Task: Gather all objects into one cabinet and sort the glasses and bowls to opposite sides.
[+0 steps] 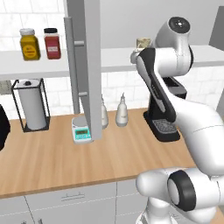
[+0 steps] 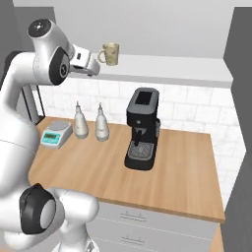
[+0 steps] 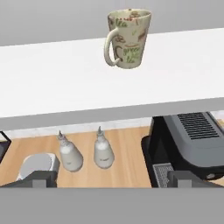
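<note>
Up at shelf height, arm point(image 2: 29, 98) raised, jaws spread wide, level, facing beige mottled mug point(image 2: 110, 53), apart.

Arm raised high, hand point(image 2: 93, 69) level, its fingers spread wide.

Beige mottled mug point(image 1: 143, 42): in the left base view mostly hidden behind the white arm, rim and upper body alone visible; its printed markings point(image 3: 131, 52) too blurred to read in the hand view. Coffee machine point(image 1: 164, 116): partly covered by the arm in the left base view, cut off at the right edge in the hand view. Kitchen scale point(image 3: 37, 166): its lower part hidden in the hand view; display point(image 1: 81, 132) too small to read.
</note>
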